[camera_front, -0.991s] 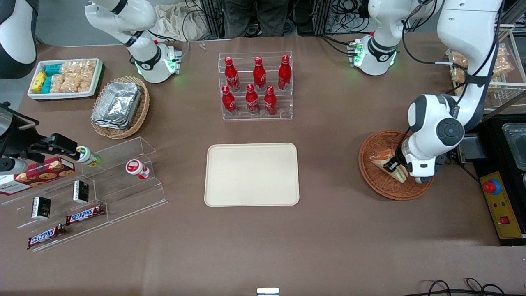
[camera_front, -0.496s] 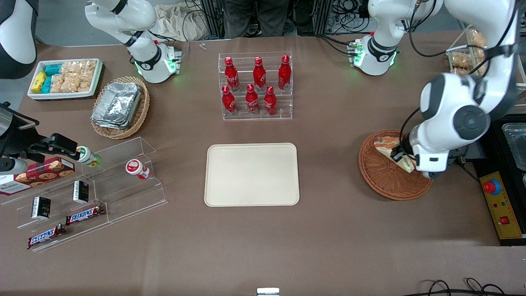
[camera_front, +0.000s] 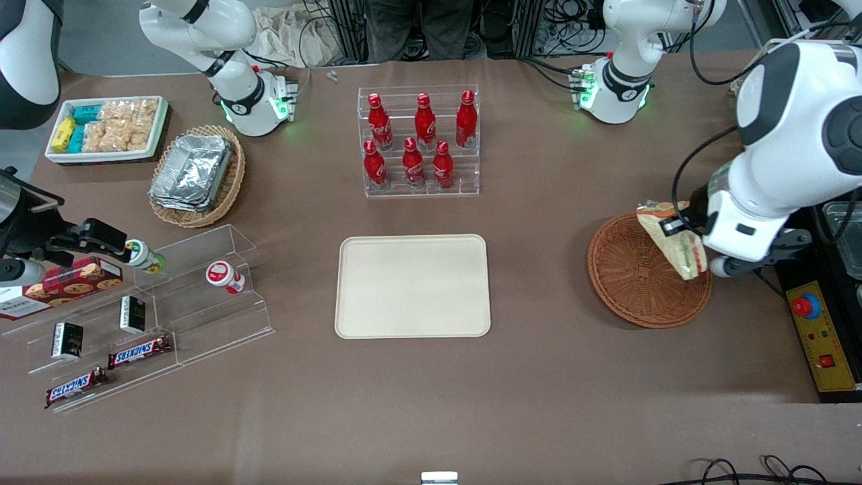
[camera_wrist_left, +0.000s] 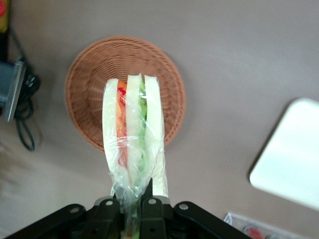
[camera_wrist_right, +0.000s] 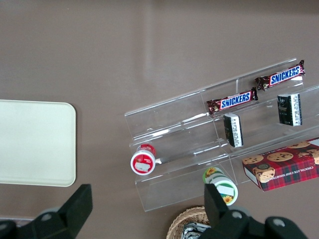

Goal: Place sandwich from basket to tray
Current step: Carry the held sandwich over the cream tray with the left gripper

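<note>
We are holding the sandwich (camera_front: 675, 239) in the gripper (camera_wrist_left: 133, 206), its fingers clamped on the wrapped wedge, at the right of the front frame, hanging above the now empty basket (camera_front: 633, 289). The pickup is looking finished to us. We are still needing to carry it across to the bare tray (camera_front: 412, 285) at frame centre and release it there.

Pincer (camera_wrist_left: 130, 209) with sandwich (camera_front: 673, 236) above basket (camera_front: 633, 283)
</note>
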{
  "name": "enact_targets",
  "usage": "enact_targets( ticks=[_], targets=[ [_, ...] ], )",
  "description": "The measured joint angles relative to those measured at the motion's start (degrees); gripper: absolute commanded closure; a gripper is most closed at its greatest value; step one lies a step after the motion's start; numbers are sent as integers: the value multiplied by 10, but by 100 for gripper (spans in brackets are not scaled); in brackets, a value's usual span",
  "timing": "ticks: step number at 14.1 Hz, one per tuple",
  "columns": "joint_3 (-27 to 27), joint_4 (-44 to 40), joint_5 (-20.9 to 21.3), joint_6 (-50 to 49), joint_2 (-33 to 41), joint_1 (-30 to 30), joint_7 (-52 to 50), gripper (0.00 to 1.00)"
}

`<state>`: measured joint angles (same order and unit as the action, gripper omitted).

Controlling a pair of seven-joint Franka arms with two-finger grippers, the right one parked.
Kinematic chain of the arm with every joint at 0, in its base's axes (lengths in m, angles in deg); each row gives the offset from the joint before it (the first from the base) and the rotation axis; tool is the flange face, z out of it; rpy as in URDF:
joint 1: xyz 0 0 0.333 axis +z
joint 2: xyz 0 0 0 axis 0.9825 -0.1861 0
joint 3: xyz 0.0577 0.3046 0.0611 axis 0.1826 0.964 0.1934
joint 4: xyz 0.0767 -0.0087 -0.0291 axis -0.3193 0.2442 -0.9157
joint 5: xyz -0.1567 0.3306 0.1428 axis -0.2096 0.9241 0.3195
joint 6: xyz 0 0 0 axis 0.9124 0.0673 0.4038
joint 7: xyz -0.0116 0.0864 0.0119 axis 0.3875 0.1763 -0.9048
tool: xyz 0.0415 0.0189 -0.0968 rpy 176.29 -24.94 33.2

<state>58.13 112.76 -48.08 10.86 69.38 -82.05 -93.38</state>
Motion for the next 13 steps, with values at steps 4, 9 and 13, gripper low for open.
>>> enact_targets(
  ticks=[4, 9, 13],
  targets=[
    [-84, 0, 0, 14, -13, -4, 28, 100],
    [-156, 1, 4, 117, -83, -40, 28, 100],
    [-158, -4, 51, 210, -180, -110, -3, 100]
  ],
)
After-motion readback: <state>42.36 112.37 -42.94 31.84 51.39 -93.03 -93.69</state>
